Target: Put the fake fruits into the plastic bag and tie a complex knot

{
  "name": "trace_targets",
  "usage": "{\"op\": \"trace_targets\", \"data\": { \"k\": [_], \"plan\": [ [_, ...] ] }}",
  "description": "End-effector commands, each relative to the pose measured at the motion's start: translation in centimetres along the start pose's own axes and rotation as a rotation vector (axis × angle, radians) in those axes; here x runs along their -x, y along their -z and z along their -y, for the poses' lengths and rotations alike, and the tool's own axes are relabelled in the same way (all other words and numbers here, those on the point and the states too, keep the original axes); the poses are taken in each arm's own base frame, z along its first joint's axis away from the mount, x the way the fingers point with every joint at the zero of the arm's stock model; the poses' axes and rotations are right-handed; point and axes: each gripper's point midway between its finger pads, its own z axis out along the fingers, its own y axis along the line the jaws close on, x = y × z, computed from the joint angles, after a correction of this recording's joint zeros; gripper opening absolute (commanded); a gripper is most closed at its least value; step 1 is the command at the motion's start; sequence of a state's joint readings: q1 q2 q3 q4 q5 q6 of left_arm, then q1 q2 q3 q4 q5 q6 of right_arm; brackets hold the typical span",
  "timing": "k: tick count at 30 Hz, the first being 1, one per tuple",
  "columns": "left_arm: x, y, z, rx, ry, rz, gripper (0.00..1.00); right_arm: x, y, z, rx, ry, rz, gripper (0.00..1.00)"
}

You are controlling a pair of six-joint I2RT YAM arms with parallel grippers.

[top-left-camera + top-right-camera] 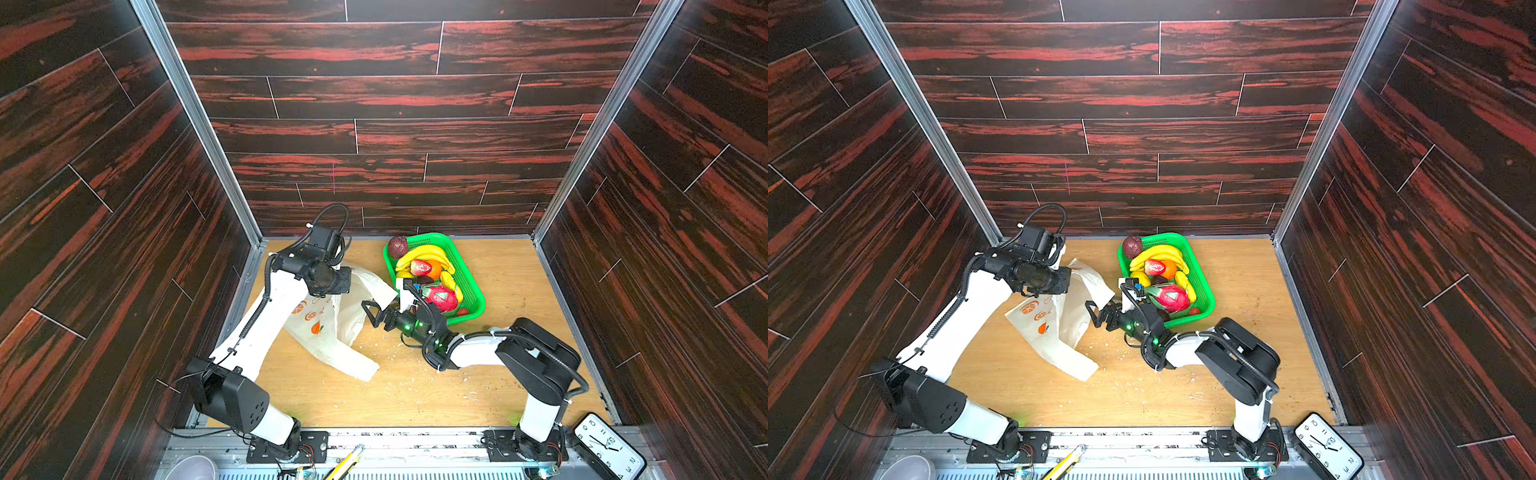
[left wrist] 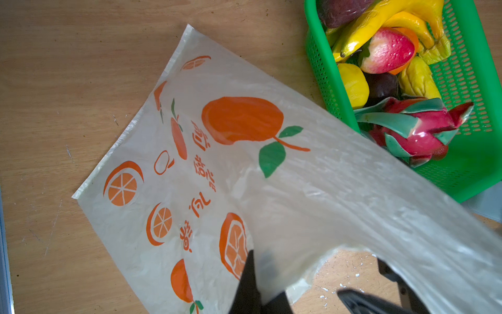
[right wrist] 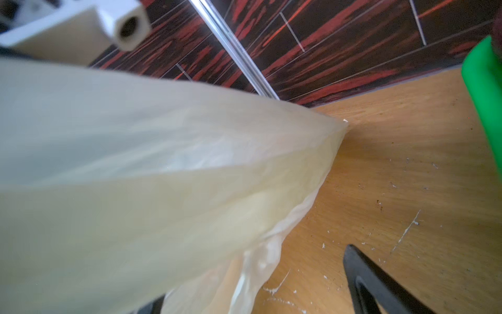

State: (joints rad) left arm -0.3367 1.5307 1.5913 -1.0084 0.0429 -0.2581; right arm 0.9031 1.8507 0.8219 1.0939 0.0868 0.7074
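**Bench** (image 1: 415, 399): wood, closed in on three sides by dark panel walls (image 1: 374, 124). Bare room lies across the front and to the right of the basket.

**Plastic bag** (image 1: 328, 332): on the bench left of centre, just beside the basket. Its long axis runs diagonally. The sealed bottom edge lies under the left arm, and one strap handle (image 1: 361, 366) trails flat toward the front edge. The printed face is up, and the upper part is lifted off the bench.

**Left gripper** (image 2: 252, 288): closed, pinching the bag's film, which drapes over it in the left wrist view.

**Right gripper** (image 1: 375, 316): jaws spread wide and empty, between bag and basket beside the raised edge. Whether a finger touches the film cannot be told.

**Green mesh basket** (image 1: 473, 291): close to the back wall, right of centre. It holds the fake fruits (image 1: 428, 266):
- bananas (image 1: 426, 252)
- strawberry (image 1: 420, 267)
- orange (image 1: 435, 270)
- lemon (image 2: 353, 84)
- dragon fruit (image 1: 441, 297)
- dark purple ball (image 1: 397, 246), at the far-left corner
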Motion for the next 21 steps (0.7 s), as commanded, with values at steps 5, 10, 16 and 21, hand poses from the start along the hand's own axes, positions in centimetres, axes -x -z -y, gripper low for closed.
{"op": "trace_targets", "data": {
  "k": [5, 10, 16, 21],
  "plan": [
    [-0.3, 0.2, 0.0, -0.015, -0.009, 0.001, 0.0, 1.0, -2.0, 1.1, -0.062, -0.073, 0.068, 0.89],
    [-0.5, 0.3, 0.1, -0.018, -0.013, 0.003, 0.0, 1.2, -2.8, 1.3, -0.078, -0.063, 0.077, 0.76],
    [-0.8, 0.5, 0.4, -0.04, -0.028, 0.005, 0.0, 2.0, -3.2, 1.7, -0.117, -0.05, 0.102, 0.37],
    [-0.6, 0.8, 0.3, -0.042, -0.028, 0.028, 0.13, 2.8, -2.4, 1.7, -0.142, -0.04, 0.123, 0.0]
  ]
}}
